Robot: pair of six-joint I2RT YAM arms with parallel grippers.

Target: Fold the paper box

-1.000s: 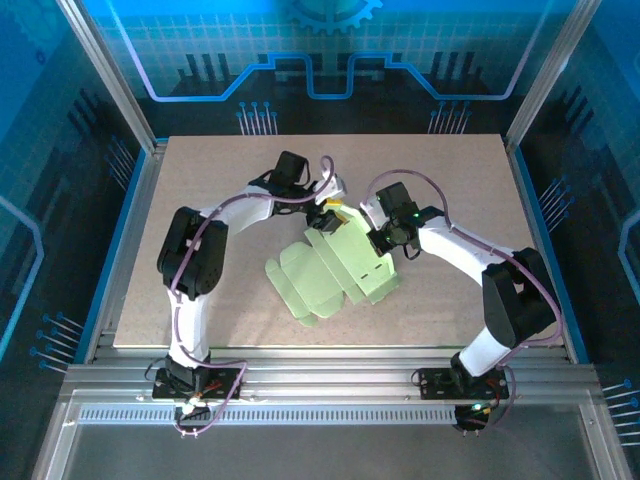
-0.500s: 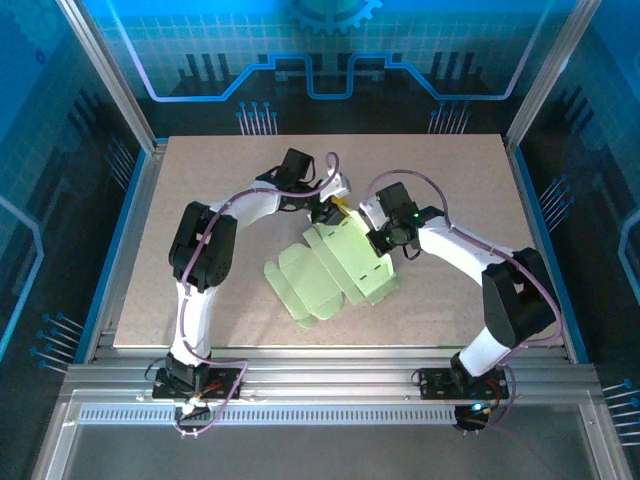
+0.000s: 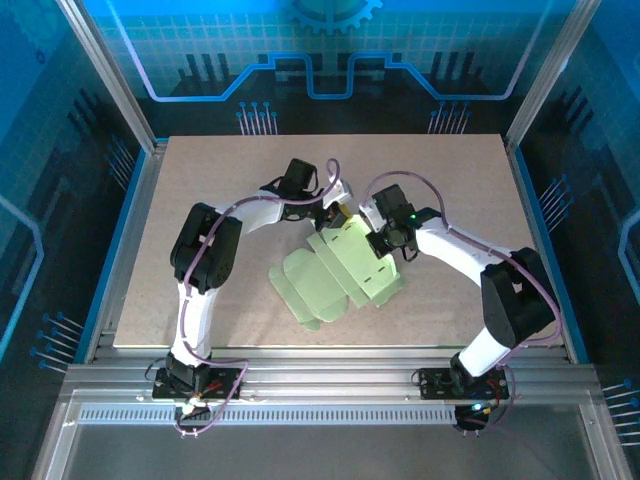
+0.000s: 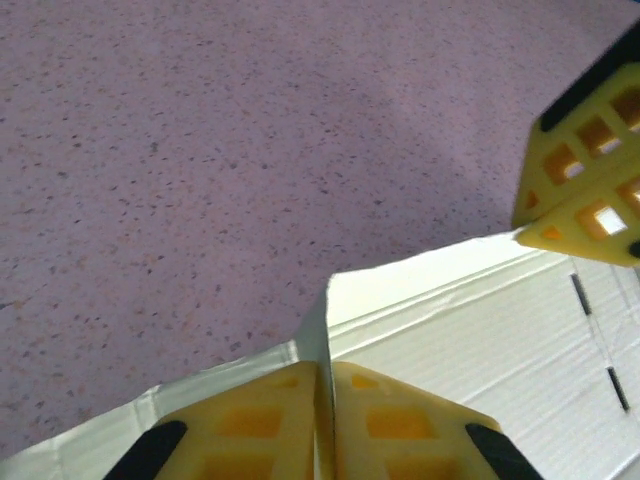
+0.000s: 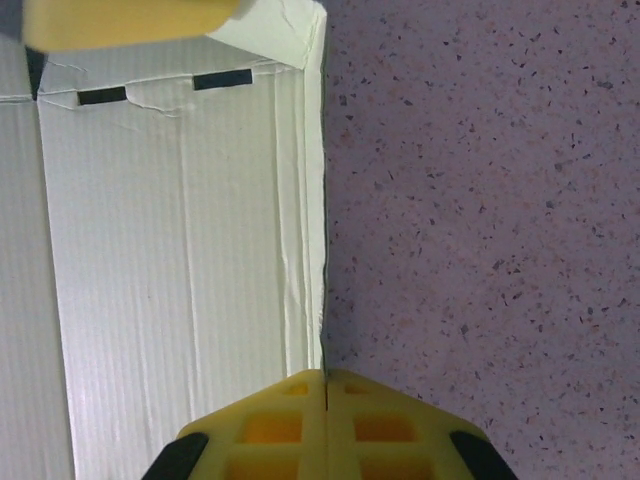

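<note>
The paper box [image 3: 340, 275] is a pale lime-green die-cut sheet, partly folded, lying in the middle of the table. My left gripper [image 3: 333, 213] is at its far corner, and in the left wrist view the yellow jaws [image 4: 326, 368] are shut on an upright flap of the paper box [image 4: 480, 330]. My right gripper [image 3: 380, 243] holds the sheet's right side; its jaws [image 5: 326, 376] are shut on the raised edge of the paper box [image 5: 170, 250]. The two grippers are close together, and each one's yellow fingers [image 4: 585, 190] [image 5: 130, 20] appear in the other's wrist view.
The speckled tabletop [image 3: 450, 170] has free room all around the sheet. Aluminium frame rails [image 3: 320, 375] run along the near edge, and blue enclosure walls stand behind and at the sides.
My left gripper has moved a little right onto the box's far corner and closed on the flap. The sheet has shifted slightly. The right gripper has stayed shut on its edge.
</note>
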